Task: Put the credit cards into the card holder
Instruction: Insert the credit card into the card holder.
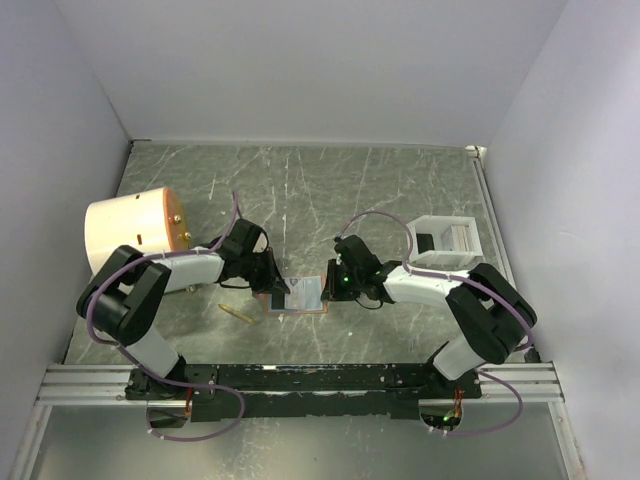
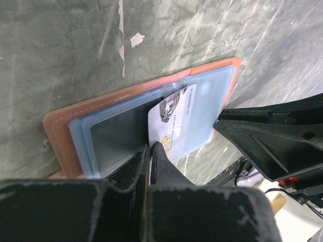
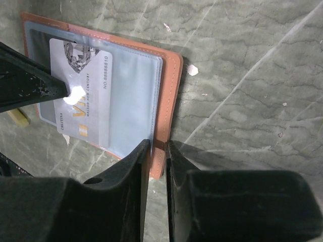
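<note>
From above, the open card holder [image 1: 300, 296] lies toward the near edge of the desk [image 1: 400, 190]. At your left wrist, the left gripper [image 2: 150, 147] pinches the credit card [image 2: 176, 126], half inside the clear sleeve [image 2: 214, 93]; it looks light, stiff and slick, so grip its exposed edge. At your right wrist, the right gripper [image 3: 158, 143] clamps the card holder's tan edge.
</note>
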